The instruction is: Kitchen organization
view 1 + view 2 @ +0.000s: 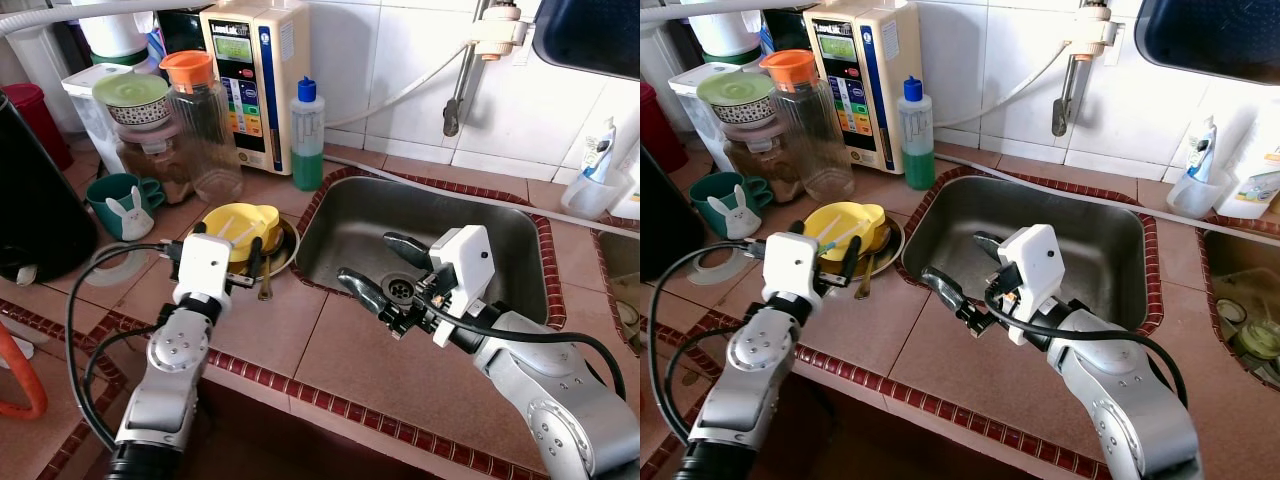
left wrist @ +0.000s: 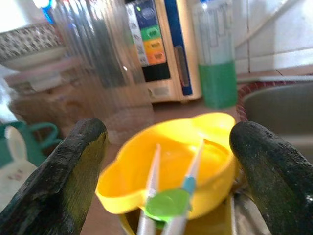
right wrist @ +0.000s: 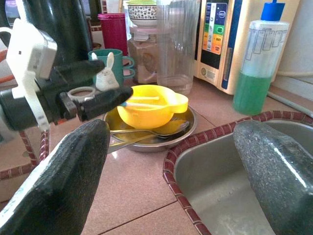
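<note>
A yellow bowl (image 1: 240,225) holding two pale plastic utensils (image 2: 157,182) sits on a metal plate (image 1: 286,252) left of the sink. A spoon (image 3: 161,130) lies on the plate beside the bowl. My left gripper (image 1: 228,245) is open just in front of the bowl, one black finger on each side of its near rim, nothing gripped. My right gripper (image 1: 365,257) is open over the front left corner of the sink (image 1: 500,225), pointing toward the bowl and holding nothing.
Behind the bowl stand a clear pitcher with an orange lid (image 1: 205,120), a green soap bottle (image 1: 307,135) and a water purifier (image 1: 255,70). A teal bunny mug (image 1: 125,205) and a black appliance (image 1: 35,200) are at the left. Bare tiled counter (image 1: 330,350) lies in front.
</note>
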